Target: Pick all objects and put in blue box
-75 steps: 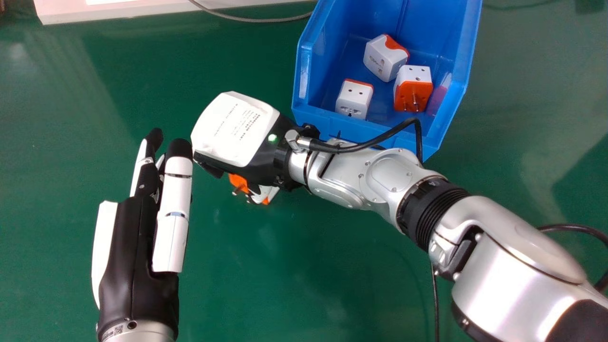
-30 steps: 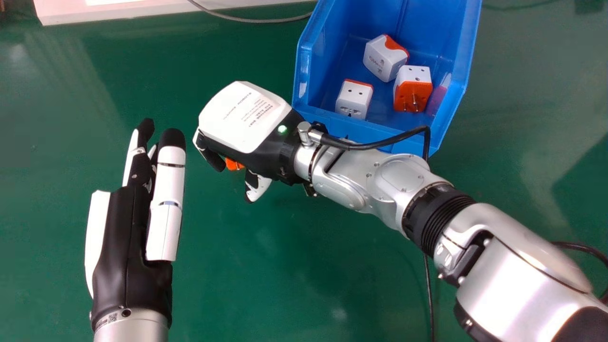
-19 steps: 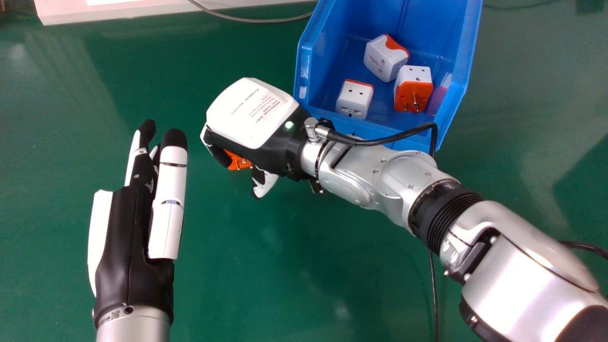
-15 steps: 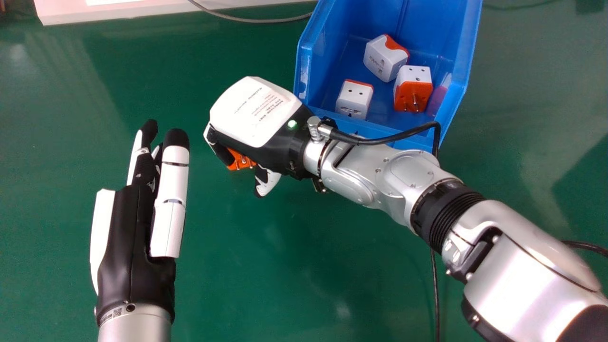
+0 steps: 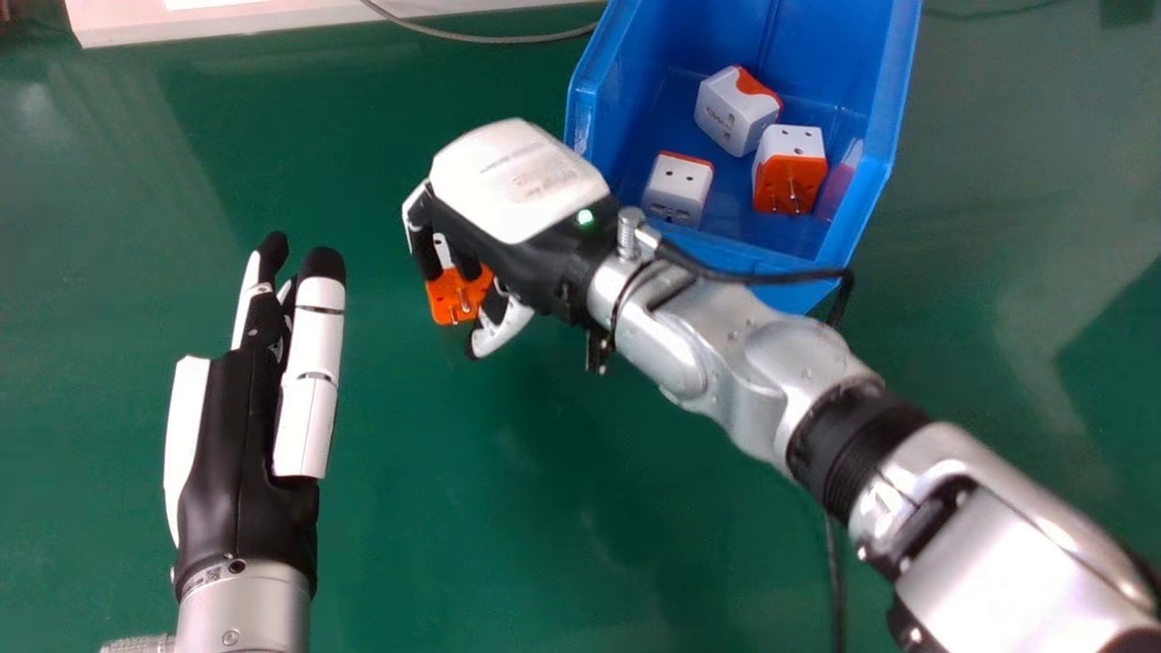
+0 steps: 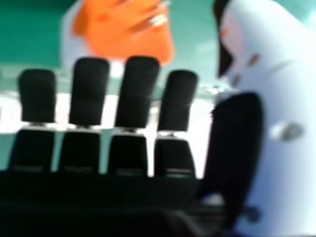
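Biggest risk from here, tbh, is a drop short of the blue box (image 5: 830, 54): the orange-faced adapter (image 5: 446, 288) is on the table just outside it, off to its left and a bit nearer the robot, and lies beyond the fingertips, so once it's picked up, a quick swing or loosened thumb could let it twist out. If it's carried too low, the box's near wall might get clipped too. As for the right hand (image 5: 517, 181), its fingers are curled above the adapter, only partly closed, with the thumb opposite. The left hand (image 5: 245, 435) is left idle, fingers straight, well left of the box.
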Controlling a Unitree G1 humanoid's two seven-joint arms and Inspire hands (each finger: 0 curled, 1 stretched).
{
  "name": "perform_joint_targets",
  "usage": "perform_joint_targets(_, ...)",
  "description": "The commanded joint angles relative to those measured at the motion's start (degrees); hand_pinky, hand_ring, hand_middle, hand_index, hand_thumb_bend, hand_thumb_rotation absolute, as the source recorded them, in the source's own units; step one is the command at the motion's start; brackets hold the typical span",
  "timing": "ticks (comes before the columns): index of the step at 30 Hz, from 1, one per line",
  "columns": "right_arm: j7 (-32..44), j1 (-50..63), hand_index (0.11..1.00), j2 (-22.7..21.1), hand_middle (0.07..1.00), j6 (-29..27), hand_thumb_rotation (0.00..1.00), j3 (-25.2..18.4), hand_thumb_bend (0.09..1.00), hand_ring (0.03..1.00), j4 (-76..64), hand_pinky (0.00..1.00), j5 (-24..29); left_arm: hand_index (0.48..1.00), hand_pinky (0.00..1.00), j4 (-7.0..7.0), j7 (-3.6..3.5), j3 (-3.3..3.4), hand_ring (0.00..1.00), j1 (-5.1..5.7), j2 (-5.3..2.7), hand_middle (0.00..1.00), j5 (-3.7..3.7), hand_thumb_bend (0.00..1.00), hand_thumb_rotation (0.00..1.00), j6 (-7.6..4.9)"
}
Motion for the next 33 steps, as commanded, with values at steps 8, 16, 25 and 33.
perform_joint_targets(8, 0.3, 0.2, 0.499, 0.6, 0.612, 2.6, 0.0, -3.6, 0.483, 0.538, -4.8, 0.39, 2.9, 0.973, 0.9, 3.79, -1.41, 2.86, 0.94, -1.85, 1.69, 0.94, -0.76, 0.46, 0.99, -5.35)
perform_joint_targets(16, -1.9, 0.5, 0.809, 2.4, 0.871, 5.6, 0.0, -2.3, 0.639, 0.833, -3.5, 0.69, 1.4, 0.976, 0.91, 4.84, -1.13, 2.58, 0.95, -1.43, 1.94, 0.94, -0.16, 0.45, 0.99, -7.21)
perform_joint_targets(25, -3.3, -1.1, 0.957, 3.8, 0.982, 8.8, 0.01, -0.7, 0.723, 0.966, -0.5, 0.82, -0.7, 0.978, 0.91, 4.29, -0.63, 1.49, 0.95, -1.24, 1.52, 0.94, 0.76, 0.45, 0.99, -6.95)
perform_joint_targets(33, -0.5, -2.2, 0.993, 5.5, 0.998, 9.2, 0.04, -1.1, 0.748, 0.995, 2.3, 0.88, 0.8, 0.978, 0.92, 3.71, -0.38, 0.91, 0.95, -1.1, 0.9, 0.94, 0.76, 0.46, 0.99, -6.37)
